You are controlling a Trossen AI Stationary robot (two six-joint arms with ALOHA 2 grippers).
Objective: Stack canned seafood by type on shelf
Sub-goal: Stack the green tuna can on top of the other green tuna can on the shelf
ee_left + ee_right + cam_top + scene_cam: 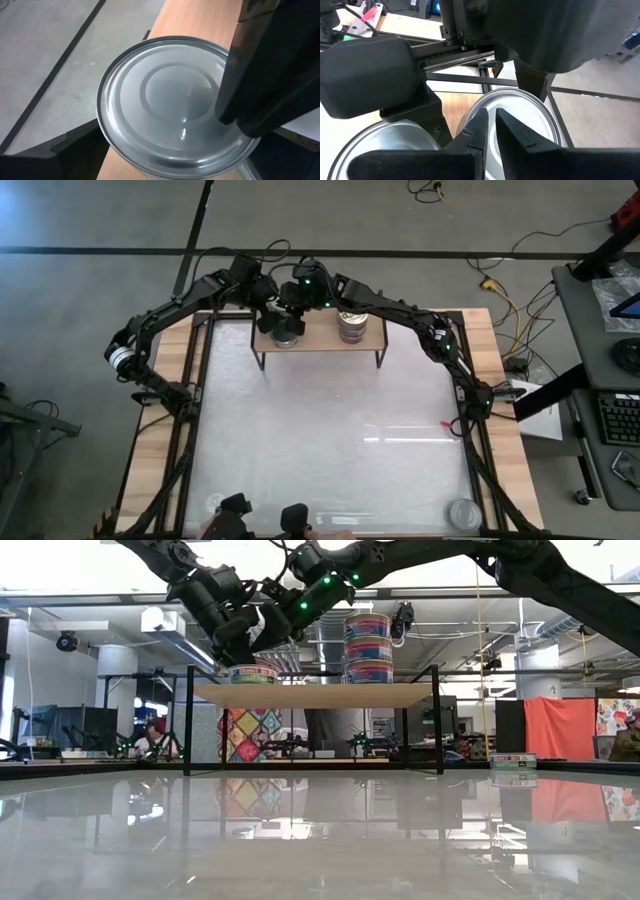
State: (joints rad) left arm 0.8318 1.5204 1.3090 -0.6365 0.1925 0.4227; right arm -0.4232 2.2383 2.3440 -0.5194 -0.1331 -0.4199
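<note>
One silver-lidded tin (175, 105) sat on the left end of the shelf (320, 339), directly under my left jaws (287, 323), which were spread wide around it, while my right jaws (297, 298), pinched empty, hovered just beside.

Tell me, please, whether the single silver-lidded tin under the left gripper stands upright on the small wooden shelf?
Upright: the silver-lidded round tin sits flat on the light-wood shelf, lid level and facing up.

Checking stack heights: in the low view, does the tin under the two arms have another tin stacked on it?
No, the short round silver-lidded tin sits alone on the light-wood shelf.
</note>
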